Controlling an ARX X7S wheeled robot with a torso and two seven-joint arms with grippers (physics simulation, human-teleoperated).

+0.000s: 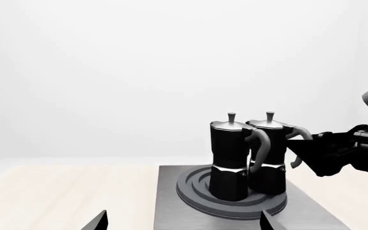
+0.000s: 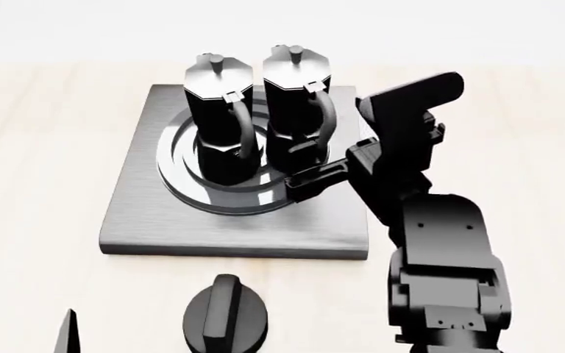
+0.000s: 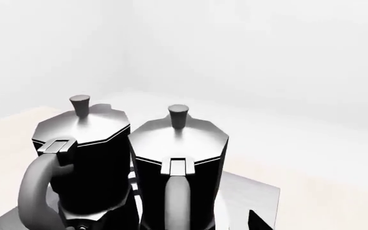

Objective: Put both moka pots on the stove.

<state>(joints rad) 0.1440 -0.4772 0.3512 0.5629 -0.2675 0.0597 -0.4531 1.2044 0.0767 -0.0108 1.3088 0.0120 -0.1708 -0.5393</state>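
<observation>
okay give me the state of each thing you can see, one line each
Left moka pot: upright on the burner, lid shut.
Right moka pot: upright on the burner, lid shut.
Stove: flat, carrying both pots.
Knob: on the table in front of the stove.
Right hand: open, by the right pot's handle.

The stove [image 2: 165,220] lies flat on the table [image 2: 27,162], toward its far edge. Both moka pots stand upright on the burner rings [image 2: 179,173], side by side and nearly touching: the left pot [image 2: 218,118] and the right pot [image 2: 293,103], handles turned toward the near edge. A knob [image 2: 226,318] sits on the table before the stove's near edge. The right hand [image 2: 307,179] is above the stove, just before the right pot.
</observation>
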